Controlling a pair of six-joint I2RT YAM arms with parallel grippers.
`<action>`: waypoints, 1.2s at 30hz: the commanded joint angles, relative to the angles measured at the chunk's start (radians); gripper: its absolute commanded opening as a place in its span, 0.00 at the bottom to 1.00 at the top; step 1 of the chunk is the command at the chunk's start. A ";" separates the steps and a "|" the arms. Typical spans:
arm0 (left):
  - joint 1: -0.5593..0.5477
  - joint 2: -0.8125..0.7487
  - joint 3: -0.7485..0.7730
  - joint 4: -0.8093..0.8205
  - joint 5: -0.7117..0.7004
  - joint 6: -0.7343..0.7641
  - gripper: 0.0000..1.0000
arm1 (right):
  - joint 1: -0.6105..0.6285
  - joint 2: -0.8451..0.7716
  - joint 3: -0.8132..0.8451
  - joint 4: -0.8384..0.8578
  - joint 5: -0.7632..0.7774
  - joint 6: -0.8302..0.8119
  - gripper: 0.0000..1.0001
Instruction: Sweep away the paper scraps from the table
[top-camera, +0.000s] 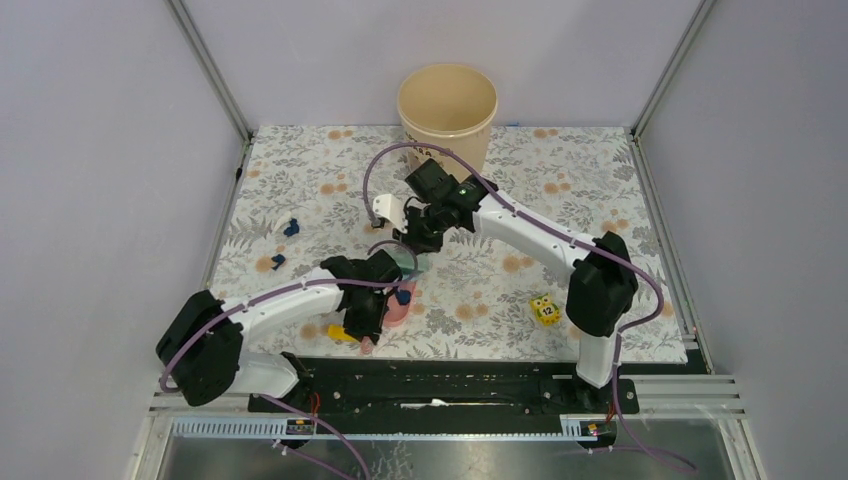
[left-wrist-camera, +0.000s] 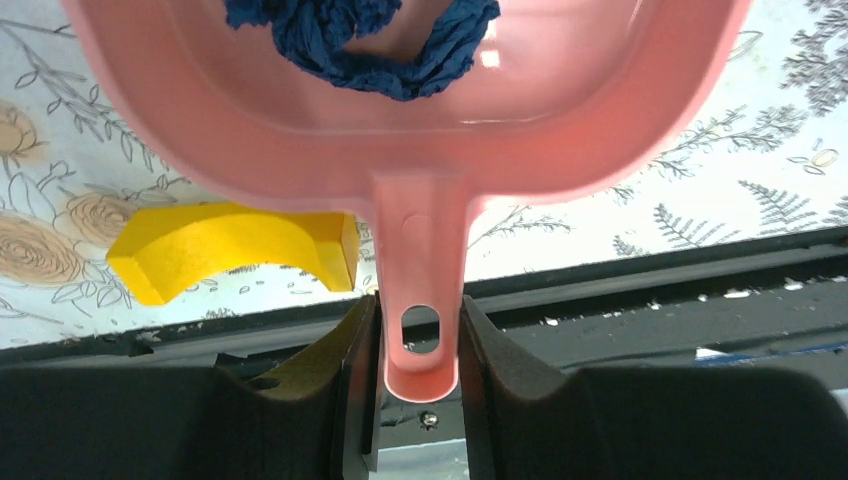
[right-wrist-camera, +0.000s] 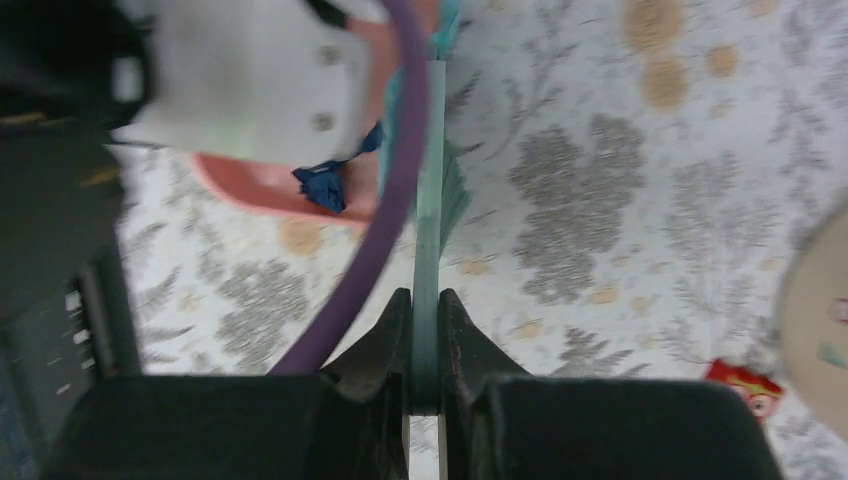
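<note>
My left tool (left-wrist-camera: 420, 345) grips the dustpan (left-wrist-camera: 420, 150) by its handle, low over the counter (top-camera: 600, 200) mid-frame, so the brush (right-wrist-camera: 428, 200) clenched in my right tool (right-wrist-camera: 425, 335) feeds scraps (left-wrist-camera: 400, 60) in.

The pink dustpan (left-wrist-camera: 420, 150) runs off the left wrist view at 12 o'clock, cutting off the paper scraps (left-wrist-camera: 380, 45) inside. The right wrist view is blurred: a purple cable (right-wrist-camera: 400, 120) hides part of the teal brush (right-wrist-camera: 428, 200), and the bucket (right-wrist-camera: 825, 320) is clipped at 3 o'clock.

2 paper scraps (top-camera: 291, 228) (navy) on table (top-camera: 600, 180), bucket (top-camera: 447, 105)
</note>
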 joint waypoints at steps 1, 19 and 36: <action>0.010 0.053 0.028 0.063 0.034 0.062 0.00 | 0.011 -0.070 0.028 -0.251 -0.205 0.044 0.00; 0.002 -0.040 0.007 0.159 0.011 0.058 0.00 | 0.008 -0.189 0.100 -0.250 0.017 0.138 0.00; 0.003 -0.047 0.103 0.169 -0.075 0.098 0.00 | -0.160 -0.588 -0.175 -0.168 0.134 0.318 0.00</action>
